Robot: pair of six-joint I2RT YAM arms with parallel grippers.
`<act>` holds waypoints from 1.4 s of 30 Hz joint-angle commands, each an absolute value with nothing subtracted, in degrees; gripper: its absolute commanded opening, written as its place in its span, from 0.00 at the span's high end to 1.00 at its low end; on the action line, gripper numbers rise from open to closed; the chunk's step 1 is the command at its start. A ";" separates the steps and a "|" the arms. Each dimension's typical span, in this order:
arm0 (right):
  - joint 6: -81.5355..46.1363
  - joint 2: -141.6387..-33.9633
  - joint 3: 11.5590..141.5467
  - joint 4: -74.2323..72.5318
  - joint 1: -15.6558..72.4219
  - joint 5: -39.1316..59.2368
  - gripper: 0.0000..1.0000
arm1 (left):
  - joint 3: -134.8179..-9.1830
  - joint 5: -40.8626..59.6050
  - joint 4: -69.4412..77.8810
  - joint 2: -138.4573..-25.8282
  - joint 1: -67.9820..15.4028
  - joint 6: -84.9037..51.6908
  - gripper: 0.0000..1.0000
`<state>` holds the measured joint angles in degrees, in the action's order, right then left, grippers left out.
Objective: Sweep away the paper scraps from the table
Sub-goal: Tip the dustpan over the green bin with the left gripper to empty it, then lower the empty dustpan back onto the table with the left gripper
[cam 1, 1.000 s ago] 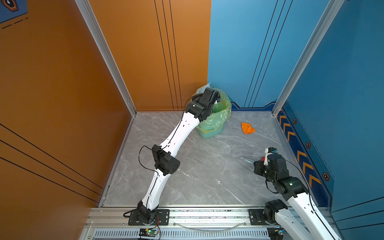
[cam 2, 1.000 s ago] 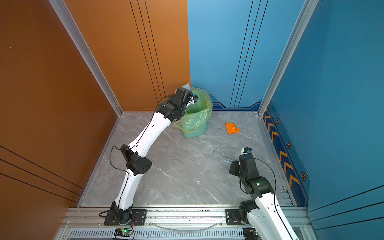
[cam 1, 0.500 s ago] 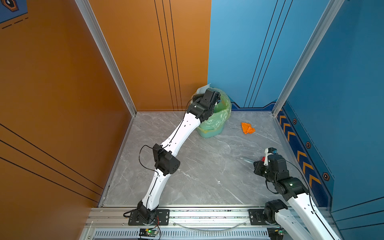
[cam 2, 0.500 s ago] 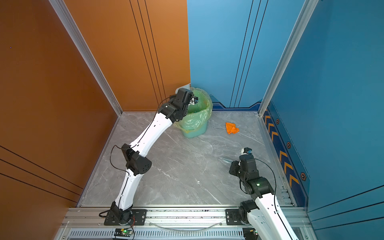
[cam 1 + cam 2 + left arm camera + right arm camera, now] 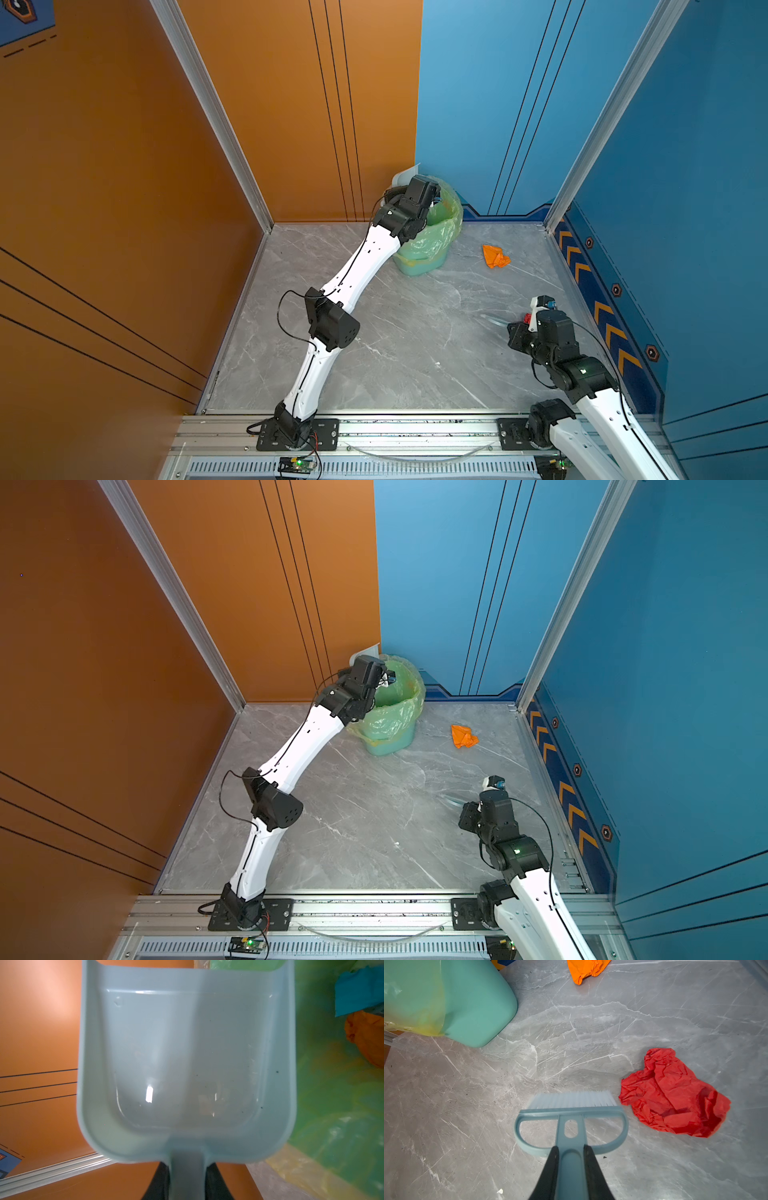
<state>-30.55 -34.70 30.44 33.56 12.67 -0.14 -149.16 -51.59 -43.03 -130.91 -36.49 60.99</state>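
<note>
An orange paper scrap [image 5: 495, 257] [image 5: 464, 736] [image 5: 586, 969] lies on the grey table [image 5: 395, 332] to the right of the bin. A red paper scrap [image 5: 675, 1095] lies just beside the brush's bristles, mostly hidden by the right wrist in both top views. My right gripper [image 5: 571, 1149] is shut on the handle of the blue brush [image 5: 571, 1109], low over the table. My left gripper [image 5: 188, 1165] is shut on the handle of the pale blue dustpan [image 5: 187, 1064], which is raised at the bin's rim with nothing in it. Inside the bin lie a blue scrap [image 5: 361, 995] and an orange one [image 5: 367, 1043].
The teal bin with its green liner [image 5: 432, 237] [image 5: 390, 725] [image 5: 467, 1001] stands at the back, against the corner of the orange and blue walls. The left arm [image 5: 353, 270] stretches diagonally across the table. An aluminium rail [image 5: 415, 428] runs along the front edge.
The left wrist with the dustpan has shifted very slightly at the bin's rim. The right arm and the scraps stand as before.
</note>
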 commanded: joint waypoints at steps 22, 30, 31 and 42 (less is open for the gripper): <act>-30.32 -35.46 32.76 36.21 11.54 -1.31 1.00 | -128.64 -34.10 -46.25 -104.56 -41.68 31.81 1.00; -30.52 -35.87 33.30 36.40 11.38 -2.48 1.00 | -116.50 -30.96 -46.16 -97.66 -44.03 24.10 1.00; -30.50 -35.87 33.31 36.39 11.40 -2.70 1.00 | -114.99 -30.57 -46.16 -96.92 -44.07 22.90 1.00; -29.62 -38.22 36.30 36.74 11.07 -4.12 1.00 | -101.73 -25.47 -45.05 -90.15 -46.35 13.50 1.00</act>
